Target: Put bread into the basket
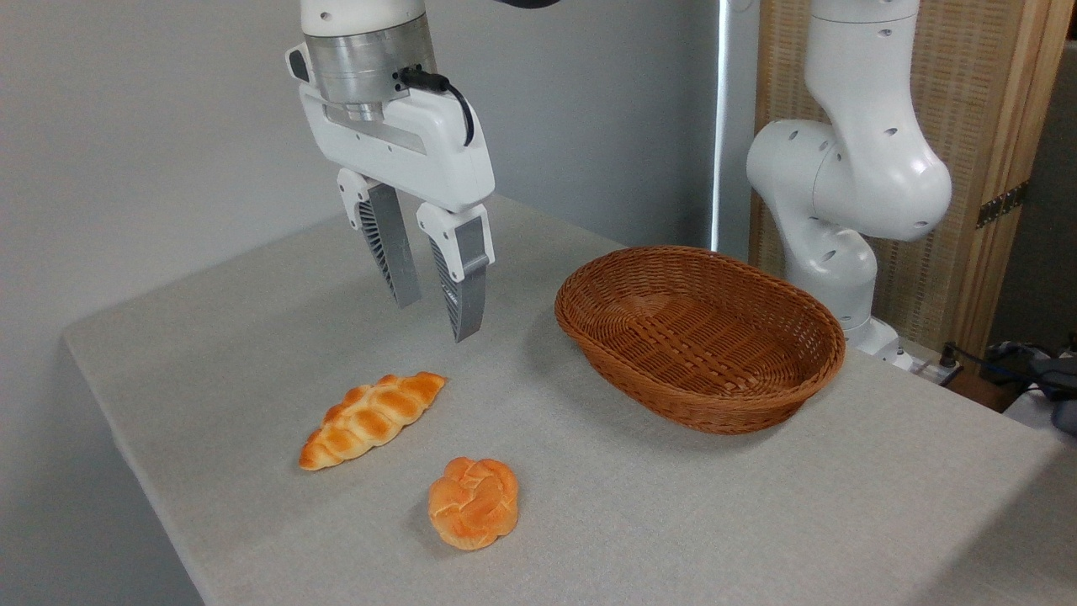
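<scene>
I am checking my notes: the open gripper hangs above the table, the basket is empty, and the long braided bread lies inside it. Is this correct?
Not quite. The camera view shows the long braided bread on the table, left of the basket, not inside it. The rest holds: the gripper hangs open and the basket is empty.

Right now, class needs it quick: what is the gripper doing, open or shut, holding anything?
Gripper: open, holding nothing, hanging above the table behind the braided loaf.

The arm (850,168) is cut off by the top edge above the wrist (362,34).
</scene>
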Controlling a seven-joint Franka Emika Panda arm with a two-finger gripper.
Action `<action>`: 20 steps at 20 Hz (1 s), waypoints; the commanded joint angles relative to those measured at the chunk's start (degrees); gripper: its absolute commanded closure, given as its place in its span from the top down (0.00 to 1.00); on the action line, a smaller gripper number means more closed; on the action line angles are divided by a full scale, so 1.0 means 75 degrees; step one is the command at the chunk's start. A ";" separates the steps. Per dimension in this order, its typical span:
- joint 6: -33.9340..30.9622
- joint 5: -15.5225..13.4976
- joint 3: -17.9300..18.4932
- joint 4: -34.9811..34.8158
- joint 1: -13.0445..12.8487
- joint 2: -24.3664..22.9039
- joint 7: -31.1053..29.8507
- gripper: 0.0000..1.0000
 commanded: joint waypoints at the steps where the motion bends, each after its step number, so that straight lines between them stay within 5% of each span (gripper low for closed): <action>1: 0.0061 0.0055 0.0010 -0.0015 -0.0010 -0.0016 0.0009 1.00; 7: 0.0131 0.0008 -0.0025 -0.0131 -0.0010 -0.0016 -0.0003 1.00; 12: 0.1349 -0.0050 -0.0177 -0.0729 -0.0046 -0.0051 -0.0038 1.00; 20: 0.1688 -0.0074 -0.0201 -0.0928 -0.0057 -0.0016 -0.0038 1.00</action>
